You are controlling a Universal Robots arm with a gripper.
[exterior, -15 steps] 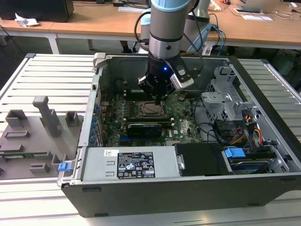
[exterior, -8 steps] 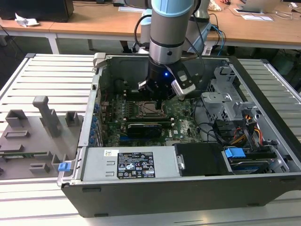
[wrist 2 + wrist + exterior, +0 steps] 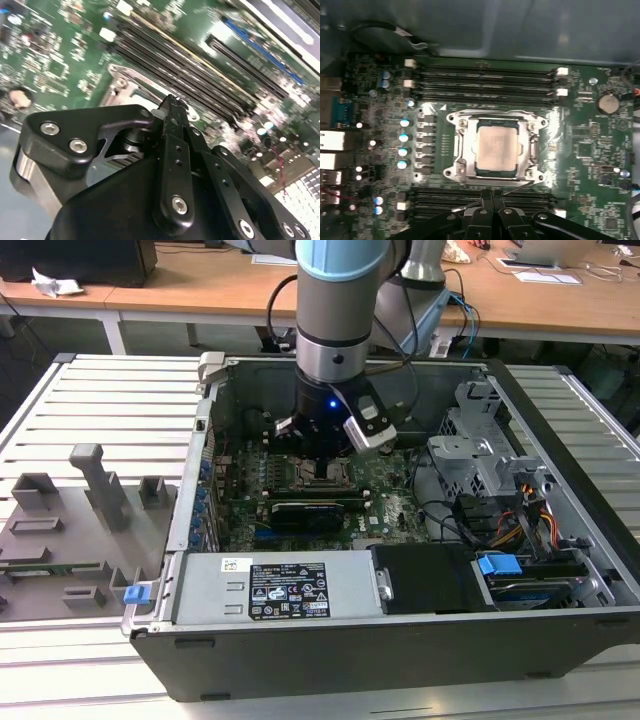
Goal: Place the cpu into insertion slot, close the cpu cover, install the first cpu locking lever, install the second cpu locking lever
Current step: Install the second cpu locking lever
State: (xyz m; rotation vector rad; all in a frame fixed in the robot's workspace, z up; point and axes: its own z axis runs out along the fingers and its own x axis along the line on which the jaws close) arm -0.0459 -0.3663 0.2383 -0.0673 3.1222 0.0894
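Closed, empty end effector (image 3: 492,200) hovers beside silvery cpu (image 3: 496,148); cpu cover (image 3: 496,121) lies shut over it.

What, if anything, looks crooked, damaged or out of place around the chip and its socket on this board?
Nothing stands out. In the first wrist view the chip lies flat and square in its socket, with the metal cover framing it evenly. The memory slots beside it run straight, and the end effector sits at the socket's edge.

Dim case interior, soft blur, mild glare
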